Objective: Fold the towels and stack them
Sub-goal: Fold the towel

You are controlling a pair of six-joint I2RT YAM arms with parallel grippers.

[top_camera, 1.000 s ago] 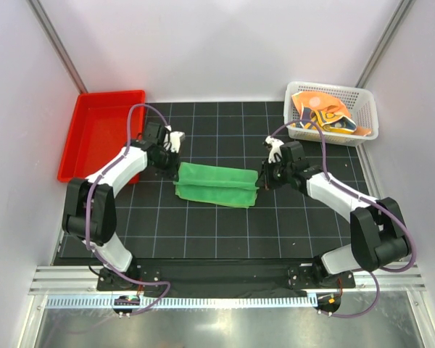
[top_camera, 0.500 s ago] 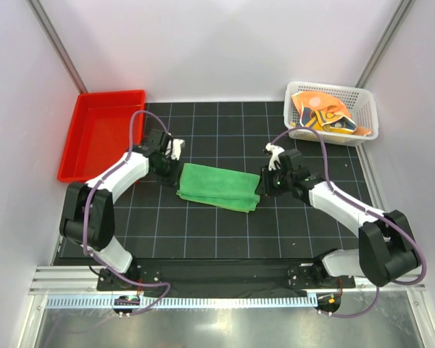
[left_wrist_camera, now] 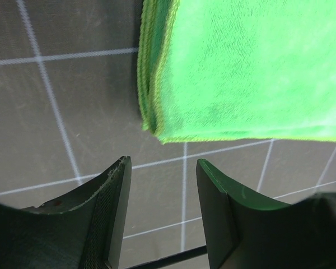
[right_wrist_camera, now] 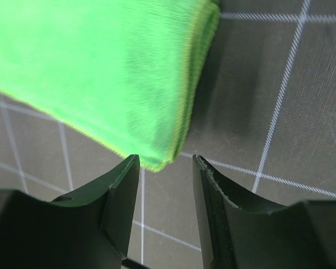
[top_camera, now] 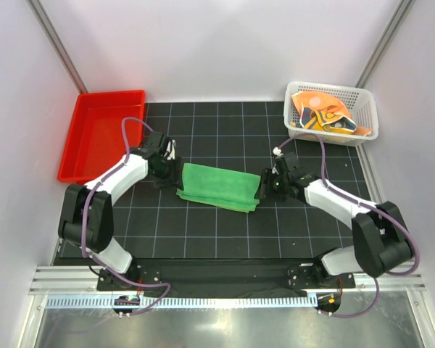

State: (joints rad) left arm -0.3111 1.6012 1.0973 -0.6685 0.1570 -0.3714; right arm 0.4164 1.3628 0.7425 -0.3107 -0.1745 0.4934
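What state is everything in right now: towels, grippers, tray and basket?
green towel: folded, lying flat on the mat, ungripped.
left gripper: open, empty, at the towel's left end.
right gripper: open, empty, at the towel's right end.
white basket: upright, loaded.
patterned towels: crumpled, unfolded, inside the basket.
red tray: upright, nothing seen inside.

lab test cell | white enclosure walls | black gridded mat | aluminium rail
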